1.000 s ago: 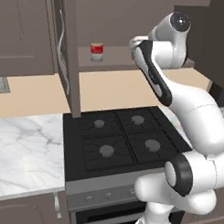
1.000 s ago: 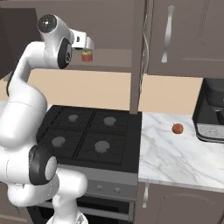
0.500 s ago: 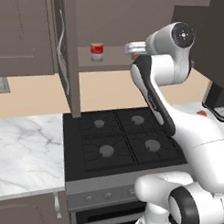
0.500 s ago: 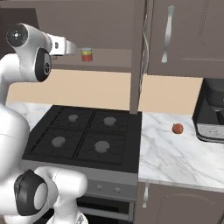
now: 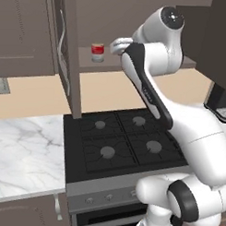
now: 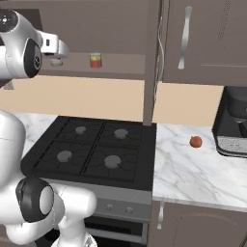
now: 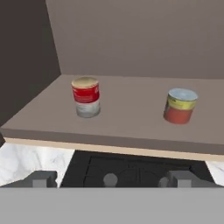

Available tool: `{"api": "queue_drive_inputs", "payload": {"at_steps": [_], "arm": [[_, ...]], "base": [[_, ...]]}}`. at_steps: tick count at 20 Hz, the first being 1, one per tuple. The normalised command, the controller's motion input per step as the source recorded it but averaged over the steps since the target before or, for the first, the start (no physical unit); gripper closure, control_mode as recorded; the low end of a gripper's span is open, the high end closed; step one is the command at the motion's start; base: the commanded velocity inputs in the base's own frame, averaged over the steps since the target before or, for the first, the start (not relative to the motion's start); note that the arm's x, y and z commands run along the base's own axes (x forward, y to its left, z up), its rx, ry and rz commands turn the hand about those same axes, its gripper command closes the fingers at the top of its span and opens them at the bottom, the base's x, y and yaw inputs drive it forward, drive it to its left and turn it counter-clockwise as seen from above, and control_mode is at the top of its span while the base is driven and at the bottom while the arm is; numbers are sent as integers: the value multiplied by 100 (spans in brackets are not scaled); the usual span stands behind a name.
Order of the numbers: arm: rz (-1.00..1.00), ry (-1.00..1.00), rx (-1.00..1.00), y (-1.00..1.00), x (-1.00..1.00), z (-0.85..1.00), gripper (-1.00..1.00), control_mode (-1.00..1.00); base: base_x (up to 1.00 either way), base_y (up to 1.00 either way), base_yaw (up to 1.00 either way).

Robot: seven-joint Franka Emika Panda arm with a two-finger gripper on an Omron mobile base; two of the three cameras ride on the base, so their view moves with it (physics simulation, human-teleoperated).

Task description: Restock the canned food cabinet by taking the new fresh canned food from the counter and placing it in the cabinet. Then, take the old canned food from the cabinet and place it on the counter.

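Since a second earlier, we saw the arm swing along the shelf and the end effector (image 7: 109, 178) draw closer to the red-and-white can. Its fingers (image 7: 41, 178) stood spread wide and held nothing, both tips low in the hand view, clear of the shelf edge. Below them lay the black stovetop (image 5: 123, 143), flanked by the marble counter (image 6: 193, 169), where a small red fruit (image 6: 195, 141) sat near a dark appliance (image 6: 232, 128). Above, the cabinet (image 7: 131, 118) stood open, its door (image 5: 66, 53) swung out. On its shelf the old can (image 7: 85, 96), red band with pale ends, stood upright at the left of the hand view. The new can (image 7: 180, 105), orange-red with a yellow band, stood upright well apart from it.
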Motion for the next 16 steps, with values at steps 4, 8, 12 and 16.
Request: {"api": "queue_drive_inputs", "payload": {"at_steps": [4, 8, 12, 16], "arm": [[4, 3, 0, 28, 0, -29, -100, -100], [1, 0, 0, 34, 0, -44, -100, -100], [1, 0, 0, 35, 5, -41, -100, -100], [0, 0, 0, 29, 23, -2, -100, -100]], "base": [[0, 0, 0], [0, 0, 0], [0, 0, 0], [0, 0, 0]]}}
